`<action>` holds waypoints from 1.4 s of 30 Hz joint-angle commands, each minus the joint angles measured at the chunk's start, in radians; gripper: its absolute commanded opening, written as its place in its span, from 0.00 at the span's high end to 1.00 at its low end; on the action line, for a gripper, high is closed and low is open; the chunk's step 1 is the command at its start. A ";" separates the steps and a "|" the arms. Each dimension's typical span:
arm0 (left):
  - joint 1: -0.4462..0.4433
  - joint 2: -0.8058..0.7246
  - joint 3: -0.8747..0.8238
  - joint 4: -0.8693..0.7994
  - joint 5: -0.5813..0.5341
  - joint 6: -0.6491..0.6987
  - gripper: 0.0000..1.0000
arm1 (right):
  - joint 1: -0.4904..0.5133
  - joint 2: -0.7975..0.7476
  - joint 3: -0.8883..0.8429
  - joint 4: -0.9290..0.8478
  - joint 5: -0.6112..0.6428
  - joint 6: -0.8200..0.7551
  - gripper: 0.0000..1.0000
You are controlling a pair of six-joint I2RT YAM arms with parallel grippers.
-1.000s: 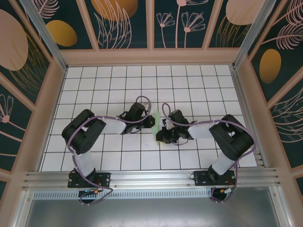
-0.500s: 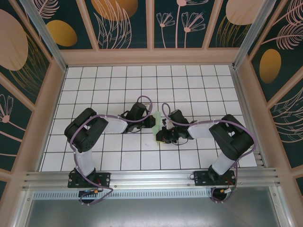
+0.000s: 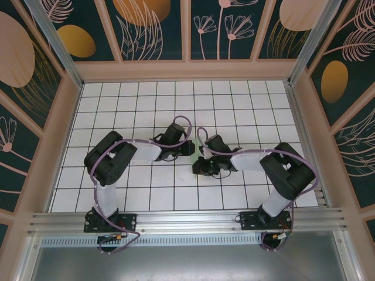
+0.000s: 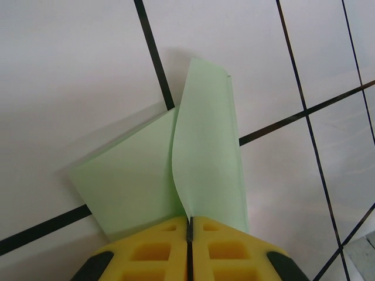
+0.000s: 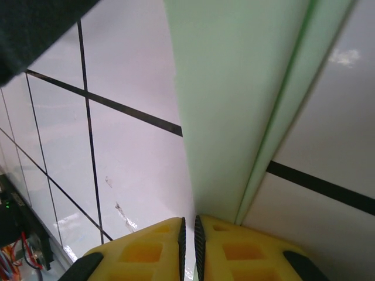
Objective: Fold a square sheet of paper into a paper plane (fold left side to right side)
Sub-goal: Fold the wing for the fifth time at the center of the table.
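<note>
With my left jaws and right jaws each clamped on the square sheet of paper [image 4: 135, 175], half-lifted at bench [image 4: 70, 70] centre, I should carry the raised flap across squarely, aligning edges before creasing.

The middle of the table [image 3: 234, 99] is the crowded bit. The left gripper [image 3: 189, 150] and right gripper [image 3: 198, 168] sit nearly nose to nose there, jaws closed, and the sheet of paper [image 4: 205, 152] stands up in a flap between them. The left arm [image 3: 111, 164] and right arm [image 3: 281, 172] angle in from the near corners. The far tile rows lie open right up to the walls [image 3: 187, 71].
</note>
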State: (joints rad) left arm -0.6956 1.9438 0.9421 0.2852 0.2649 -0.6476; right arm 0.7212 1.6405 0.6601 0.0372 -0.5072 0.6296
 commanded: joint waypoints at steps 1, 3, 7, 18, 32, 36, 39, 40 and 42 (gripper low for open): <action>0.018 0.122 -0.008 -0.066 -0.140 -0.003 0.90 | 0.039 0.021 -0.026 -0.159 0.058 -0.026 0.82; 0.018 0.122 -0.007 -0.068 -0.144 -0.005 0.90 | 0.049 0.019 -0.032 -0.162 0.062 -0.022 0.82; 0.018 0.127 -0.006 -0.072 -0.144 -0.006 0.90 | 0.071 -0.005 -0.049 -0.161 0.056 -0.014 0.82; 0.018 0.133 0.001 -0.076 -0.145 -0.010 0.90 | 0.100 -0.063 -0.076 -0.171 0.049 0.001 0.82; 0.018 0.129 0.001 -0.080 -0.147 -0.007 0.90 | 0.119 -0.109 -0.132 -0.145 -0.001 0.019 0.82; 0.018 0.128 0.003 -0.080 -0.144 -0.003 0.90 | 0.125 -0.112 -0.137 -0.142 -0.015 0.016 0.82; 0.019 0.128 0.003 -0.078 -0.139 -0.003 0.90 | 0.126 -0.118 -0.128 -0.151 -0.020 0.009 0.82; 0.019 0.127 0.001 -0.077 -0.138 -0.001 0.90 | 0.125 -0.124 -0.123 -0.156 -0.021 0.006 0.82; 0.018 0.127 0.000 -0.076 -0.133 -0.001 0.90 | 0.110 -0.148 -0.106 -0.184 -0.011 -0.015 0.82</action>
State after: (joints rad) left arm -0.6956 1.9675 0.9684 0.2962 0.2577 -0.6556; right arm 0.8211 1.5181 0.5610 0.0124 -0.4576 0.6331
